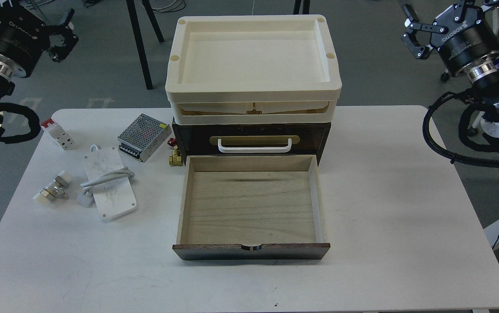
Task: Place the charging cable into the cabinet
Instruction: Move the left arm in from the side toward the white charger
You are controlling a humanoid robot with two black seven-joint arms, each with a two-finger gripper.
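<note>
The charging cable (108,177) lies in a loose loop on a white marble-patterned plate (117,202) at the table's left, and its small white plug (85,199) rests just off the plate's left edge. In the middle stands the dark brown cabinet (249,129). Its lower pale-wood drawer (251,251) is pulled far out toward me and holds nothing. The upper drawer with the white handle (254,147) is closed. My left gripper (63,37) hangs open high at the far left, off the table. My right gripper (412,30) is open high at the far right.
Two stacked cream trays (253,89) sit on top of the cabinet. A perforated silver power-supply box (144,135), a brass valve (175,157), a red-and-white block (58,132) and a metal-and-white fitting (53,189) surround the cable. The white table (406,195) extends right.
</note>
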